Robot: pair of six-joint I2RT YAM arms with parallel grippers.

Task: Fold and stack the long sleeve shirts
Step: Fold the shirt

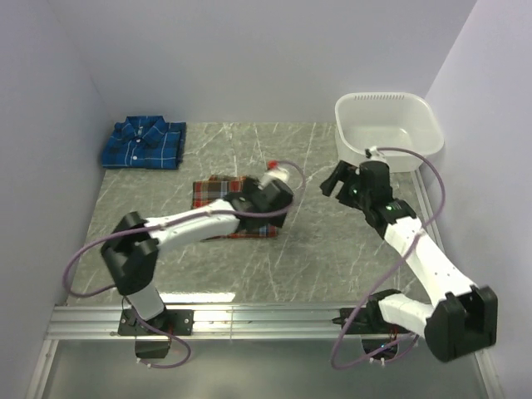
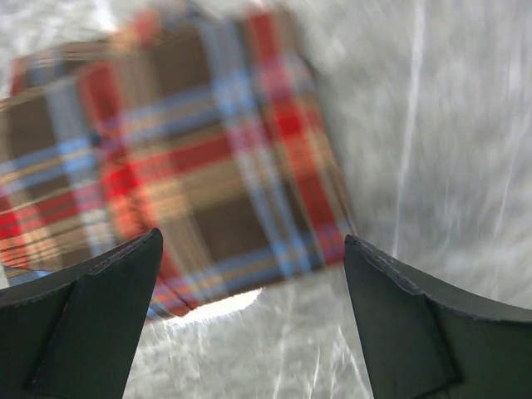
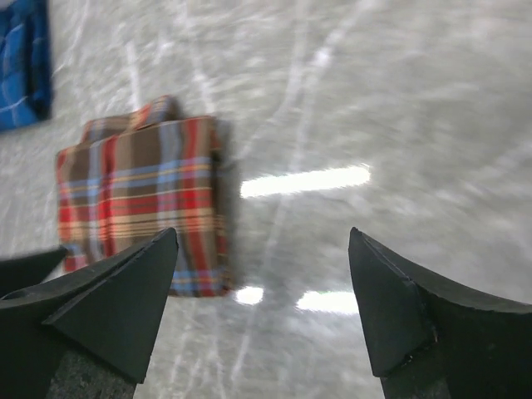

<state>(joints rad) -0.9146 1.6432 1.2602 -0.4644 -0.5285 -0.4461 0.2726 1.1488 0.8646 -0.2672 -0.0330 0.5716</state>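
Red plaid shirt (image 2: 191, 150), left claw (image 2: 253, 241) over it, right claw (image 3: 262, 237) apart (both wide, empty).

The table (image 1: 274, 262) is viewed from above and behind. The red shirt (image 2: 191, 158), shared by all views, is seen close from the left wrist, farther from the right.

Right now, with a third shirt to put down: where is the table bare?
Bare: the far strip between blue shirt and white tub; the near strip between red plaid shirt and rail. Crowded: over that red shirt, under the left arm, and in front of the tub, around the right tool.
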